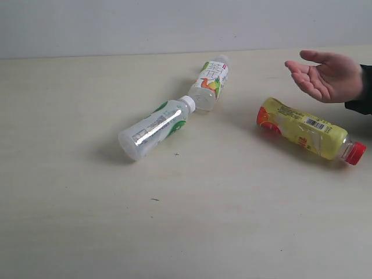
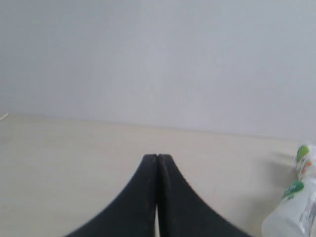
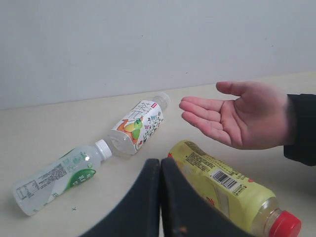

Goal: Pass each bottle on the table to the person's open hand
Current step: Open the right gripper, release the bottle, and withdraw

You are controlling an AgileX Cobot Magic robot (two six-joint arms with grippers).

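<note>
Exterior: person's hand (image 1: pixel 325 75) is open, palm up, empty, hovering over the table (image 1: pixel 87 221). Three bottles, all lying flat. The yellow bottle (image 1: pixel 305 129) is nearest the hand, just on its camera side, with its red cap (image 1: pixel 355 152) toward the wrist end. The fruit-label bottle (image 1: pixel 210 81) sits out past the fingertips, apart from them. The green-label bottle (image 1: pixel 154 128) is farthest from the hand, its white cap almost touching the fruit-label bottle's base. No arms in shot. Left wrist: left gripper (image 2: pixel 157 159) has its jaws pressed together, nothing held, over bare table. Both clear bottles are at the edge of view; the hand isn't visible. Right wrist: right gripper (image 3: pixel 160 163) is closed too and empty, held high and well short of the yellow bottle, with the hand beyond it. My read: first pick not started; yellow with the right arm is the obvious one. Open the jaws before descending and straddle the body mid-label, across the long axis, since it's round and may roll if nudged. Lift clear, lay it into the palm and release only once it's supported.
</note>
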